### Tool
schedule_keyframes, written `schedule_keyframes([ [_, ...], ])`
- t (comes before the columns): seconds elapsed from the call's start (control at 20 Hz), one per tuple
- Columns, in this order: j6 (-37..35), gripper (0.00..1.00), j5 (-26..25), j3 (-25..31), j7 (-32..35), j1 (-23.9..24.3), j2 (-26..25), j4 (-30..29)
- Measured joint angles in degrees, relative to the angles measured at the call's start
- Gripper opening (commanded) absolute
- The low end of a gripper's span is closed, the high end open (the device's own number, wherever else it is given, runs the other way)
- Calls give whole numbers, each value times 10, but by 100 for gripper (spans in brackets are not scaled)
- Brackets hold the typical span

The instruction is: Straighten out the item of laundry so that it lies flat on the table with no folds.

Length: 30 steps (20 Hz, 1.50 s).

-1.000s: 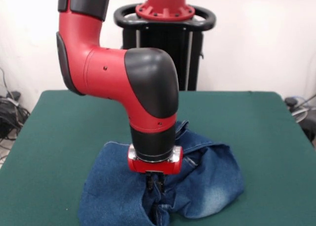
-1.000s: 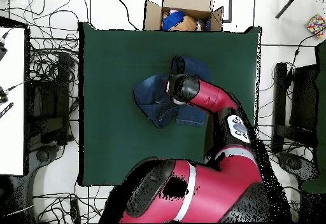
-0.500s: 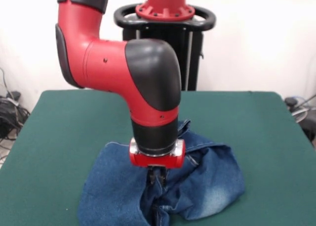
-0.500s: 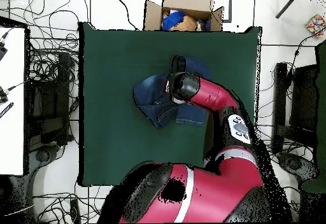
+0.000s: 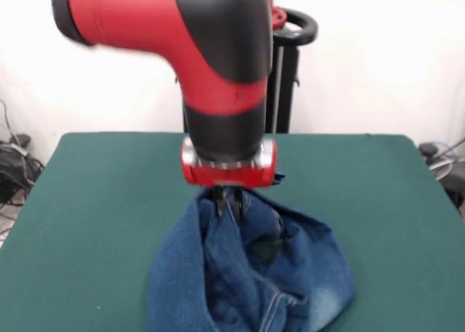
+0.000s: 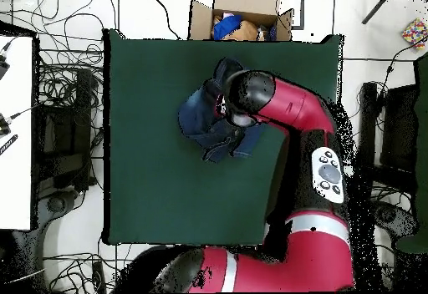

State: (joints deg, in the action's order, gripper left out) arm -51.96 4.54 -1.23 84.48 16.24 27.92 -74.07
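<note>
Green table [image 5: 378,187]: gripper [image 5: 228,201] pinches lifted jeans [image 5: 290,274]; overhead shows arm hiding grasp.

Faded blue denim jeans [image 5: 254,274] lie rumpled on the table's [image 5: 378,201] matt green cloth.

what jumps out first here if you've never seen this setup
The big red and black arm fills the top of the front view. Below it, the end effector is shut on a bunch of blue jeans, pulling the denim up into a peak. The rest lies crumpled on the green table, near the middle.
</note>
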Motion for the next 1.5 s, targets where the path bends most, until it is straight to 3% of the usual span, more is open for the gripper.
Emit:
schedule_keyframes([
  [0.25,-110,0,-3,-7,0,0,44,77],
  [0.65,-264,0,-8,-19,0,6,68,213],
  [0.75,-293,0,-9,-20,0,9,68,239],
  [0.8,-343,0,-11,-20,0,13,67,284],
  [0.9,-380,0,-14,-21,0,15,65,317],
  [1.35,-648,0,-31,-47,0,23,26,562],
  [1.5,-695,0,-26,-66,0,25,15,616],
])
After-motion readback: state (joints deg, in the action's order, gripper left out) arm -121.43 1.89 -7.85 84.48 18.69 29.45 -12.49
